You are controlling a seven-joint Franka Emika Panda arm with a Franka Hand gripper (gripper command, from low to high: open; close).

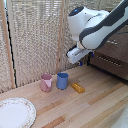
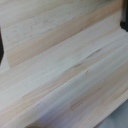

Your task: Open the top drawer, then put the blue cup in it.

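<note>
Woven straw-coloured blinds fill the background behind a light wooden table made of long pale planks. On the table, toward the exterior view's left, the pink cup and the blue cup stand upright just beside each other, the blue one on the exterior view's right of the pink. Near the blue cup, further to the exterior view's right, a small yellow block lies flat on the planks, apart from both cups. A white plate with a patterned rim sits at the lower corner on the exterior view's left, well apart from the cups.

At the exterior view's right edge stands a dark-brown cabinet. Its top drawer shows a thin silver bar handle and appears closed, flush with the like drawer below it, though the arm covers part of its front.

The white and black robot arm reaches in from the upper right of the exterior view, and its gripper hangs above the table, between the cups and the cabinet, touching nothing. The jaws are open: in the exterior view they are small and blurred, and the wrist view shows bare table planks with dark slivers at its edges.
</note>
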